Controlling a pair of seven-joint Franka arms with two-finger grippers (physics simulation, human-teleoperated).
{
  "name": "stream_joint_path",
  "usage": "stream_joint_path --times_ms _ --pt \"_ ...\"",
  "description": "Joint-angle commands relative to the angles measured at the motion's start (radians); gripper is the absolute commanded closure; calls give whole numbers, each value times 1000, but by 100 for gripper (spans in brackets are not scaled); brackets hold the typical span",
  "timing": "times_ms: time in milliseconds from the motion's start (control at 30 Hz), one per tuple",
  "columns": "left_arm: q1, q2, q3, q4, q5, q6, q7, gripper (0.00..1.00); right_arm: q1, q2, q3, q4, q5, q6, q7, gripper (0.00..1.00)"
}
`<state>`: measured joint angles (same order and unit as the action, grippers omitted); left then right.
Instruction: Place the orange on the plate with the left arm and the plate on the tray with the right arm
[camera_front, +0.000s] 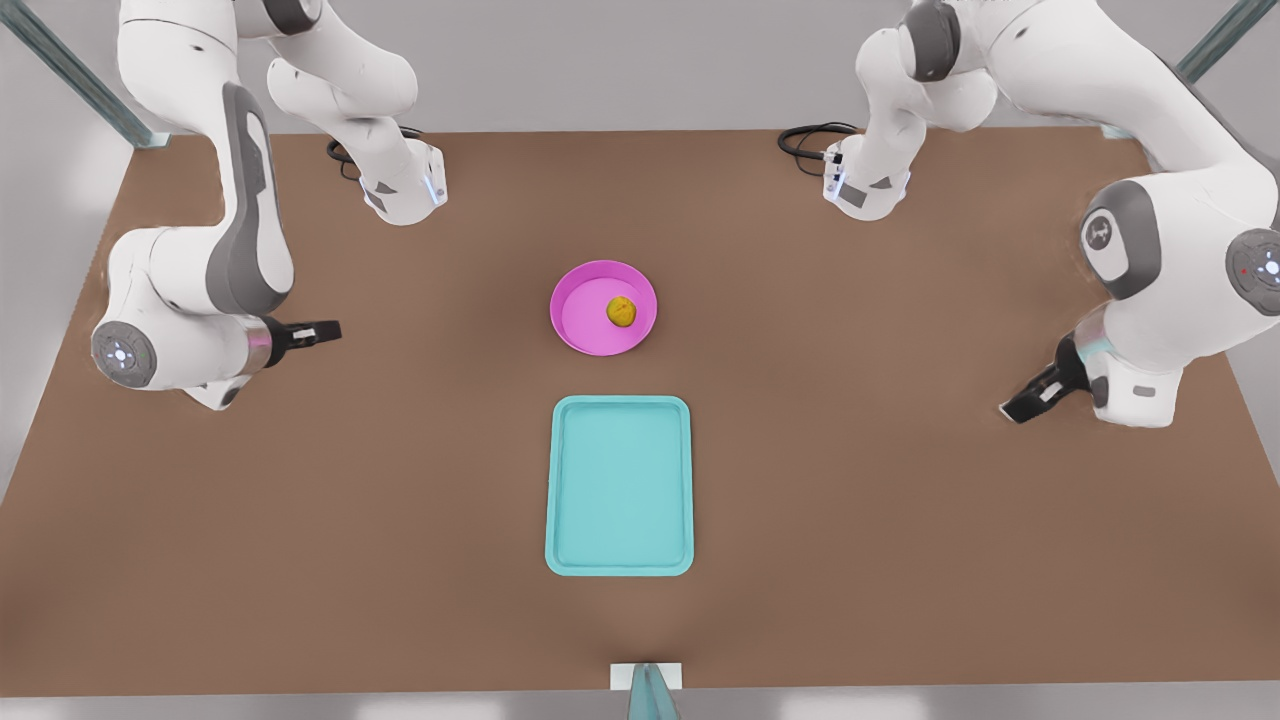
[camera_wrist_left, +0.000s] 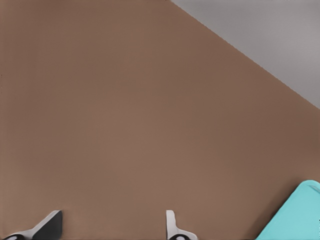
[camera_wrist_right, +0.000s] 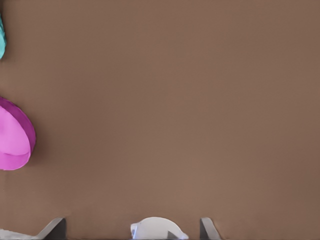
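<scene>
Near edge: a small white bracket (camera_front: 645, 677) with a teal-grey strut sits at the middle of the table's front edge.
Tray (camera_front: 620, 486): flat on the table with nothing in it. Its long axis runs from the near edge toward the far edge, with one short end facing the plate.
Left gripper (camera_front: 1018, 408): on the front view's right, high over the table and well apart from the tray. It points down and toward the near edge, with its fingers (camera_wrist_left: 50, 226) spread and nothing between them.
Right gripper (camera_front: 325, 330): on the front view's left, level with the plate but well apart from it. It points down at the table, with its fingers parted and holding nothing.
Plate (camera_front: 590, 320): upright on the bare table just beyond the tray's far end, with a strip of table between them.
Orange (camera_front: 621, 311): lies inside the plate, toward the front view's right of the plate's centre. It is too round to show a long axis.
Surface: a plain matte brown table (camera_front: 900, 520).
Far side: two white arm bases stand on the table, each with a black cable (camera_front: 805, 140) coiled beside it.
Room: a pale grey wall and floor, with teal-grey frame struts (camera_front: 70, 70) at the far corners.
</scene>
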<state>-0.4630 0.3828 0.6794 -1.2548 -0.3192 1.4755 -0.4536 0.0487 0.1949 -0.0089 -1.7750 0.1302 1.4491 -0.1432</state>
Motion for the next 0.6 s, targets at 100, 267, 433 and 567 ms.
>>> stream_joint_path --times_ms 100,267,433,567 --pt "504 -248 -748 -236 298 53 378 0 86 6 193 -343 178 655 263 0" --pt "446 -159 -758 -135 299 -46 342 0 89 27 360 -488 181 930 390 0" --pt "417 -288 -773 -431 335 138 311 0 166 133 379 -495 261 1079 390 0" --pt "420 -274 -771 -327 334 80 326 0 226 156 386 -491 293 1099 392 0"
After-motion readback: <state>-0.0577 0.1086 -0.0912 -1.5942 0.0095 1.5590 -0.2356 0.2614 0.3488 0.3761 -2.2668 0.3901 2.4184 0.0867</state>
